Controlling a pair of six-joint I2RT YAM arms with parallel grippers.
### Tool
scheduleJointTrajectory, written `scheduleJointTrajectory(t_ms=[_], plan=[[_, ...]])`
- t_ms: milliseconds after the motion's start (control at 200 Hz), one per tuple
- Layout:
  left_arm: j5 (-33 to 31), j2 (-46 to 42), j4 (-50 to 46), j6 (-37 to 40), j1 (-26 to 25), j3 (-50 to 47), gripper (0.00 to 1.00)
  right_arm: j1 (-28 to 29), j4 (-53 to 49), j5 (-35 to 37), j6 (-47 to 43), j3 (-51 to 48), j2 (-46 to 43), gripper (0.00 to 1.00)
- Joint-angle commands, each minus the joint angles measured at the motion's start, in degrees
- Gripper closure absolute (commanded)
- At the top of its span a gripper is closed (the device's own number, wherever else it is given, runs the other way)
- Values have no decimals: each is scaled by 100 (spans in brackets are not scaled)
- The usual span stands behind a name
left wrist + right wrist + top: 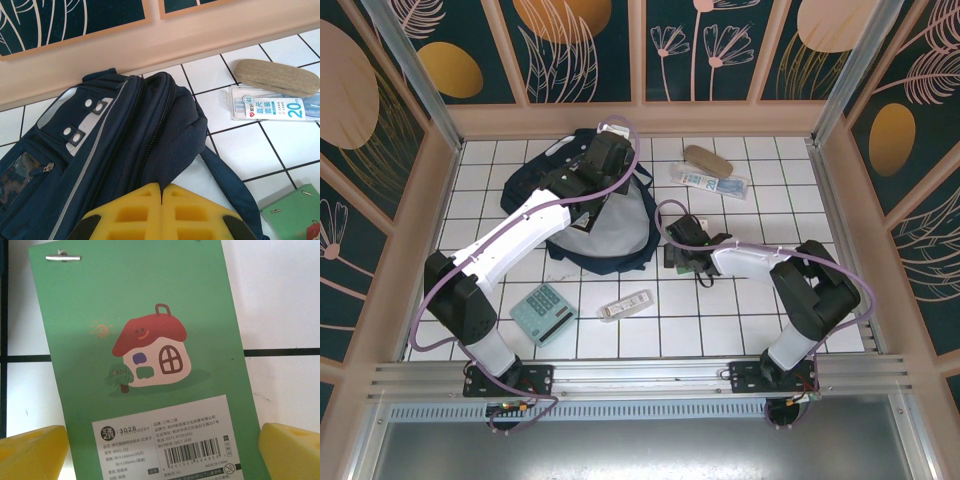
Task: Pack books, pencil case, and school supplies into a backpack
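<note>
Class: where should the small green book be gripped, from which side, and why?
Probably pinch the green book across its narrow width, coming straight down: it lies flat on the tiles, and the open right claw hangs astride it.

bright, even overhead light on the white tiled table (720,320), soft faint shadows around the backpack (530,180), slight glare on the clear packet (272,107), and the close-up green book (150,315) a little soft.

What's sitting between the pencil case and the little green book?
The clear packet, right beside the pencil case, then bare white tiles up to the green book. The left wrist view shows this plainly.
</note>
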Motion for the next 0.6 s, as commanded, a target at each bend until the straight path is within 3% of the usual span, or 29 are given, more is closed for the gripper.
scheduleJointTrajectory(t_ms=[0, 200, 591], plan=[[5, -100, 597, -34, -14, 67, 100, 67, -539, 198, -117, 79, 57, 1], [11, -86, 595, -34, -19, 69, 100, -38, -617, 205, -374, 291, -226, 1], [0, -108, 595, -29, -14, 60, 100, -235, -255, -156, -751, 270, 157, 1]])
